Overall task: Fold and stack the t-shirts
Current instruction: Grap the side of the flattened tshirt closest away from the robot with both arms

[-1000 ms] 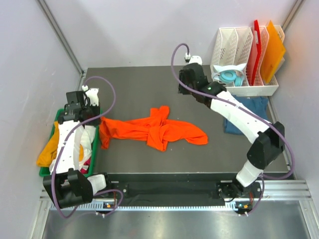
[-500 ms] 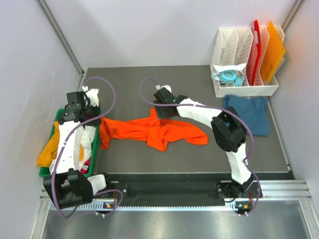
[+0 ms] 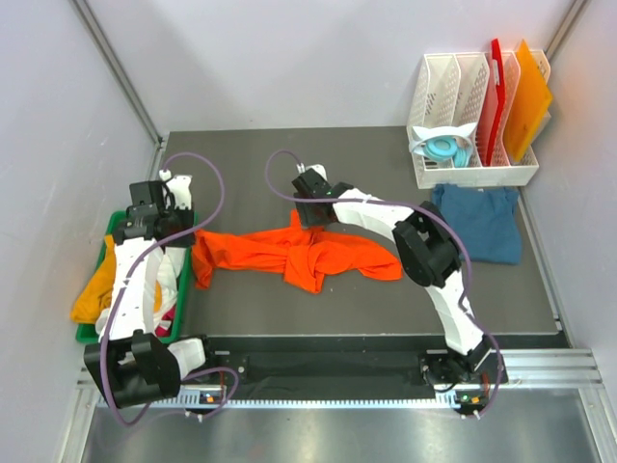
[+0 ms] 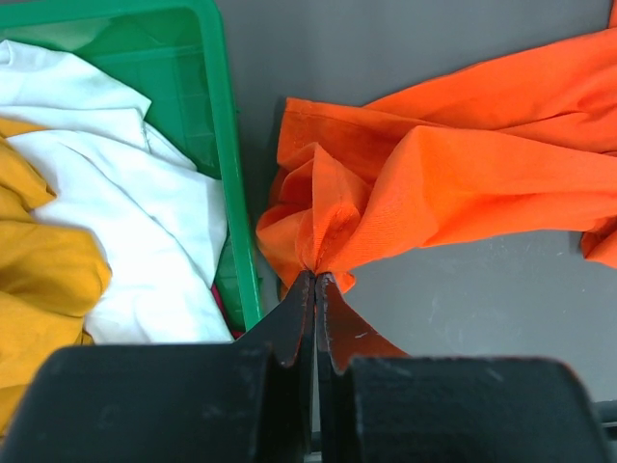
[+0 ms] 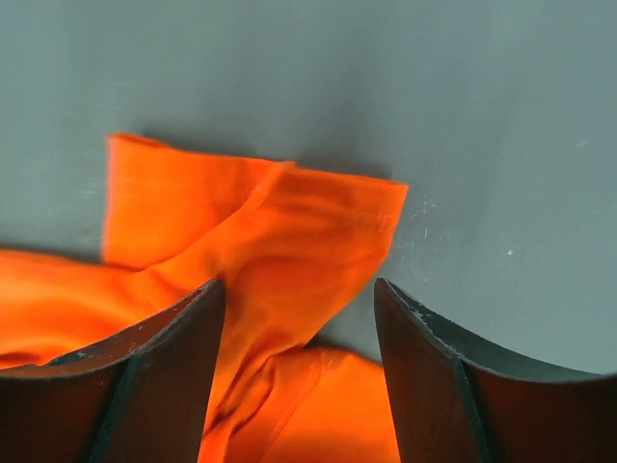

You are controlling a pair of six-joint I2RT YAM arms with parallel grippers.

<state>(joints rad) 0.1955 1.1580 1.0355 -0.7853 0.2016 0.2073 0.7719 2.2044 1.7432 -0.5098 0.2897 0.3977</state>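
Left gripper (image 4: pixel 315 278) jaws pinched together on orange shirt (image 4: pixel 453 183) edge, just beside green bin (image 4: pixel 224 135), right gripper (image 5: pixel 299 289) jaws apart, astride shirt's far fold

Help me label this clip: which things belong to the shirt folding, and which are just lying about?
Job: orange t-shirt, teal-blue t-shirt, white t-shirt and yellow t-shirt in the green bin.
Lying about: white rack, red board, orange board, teal round item in the rack.
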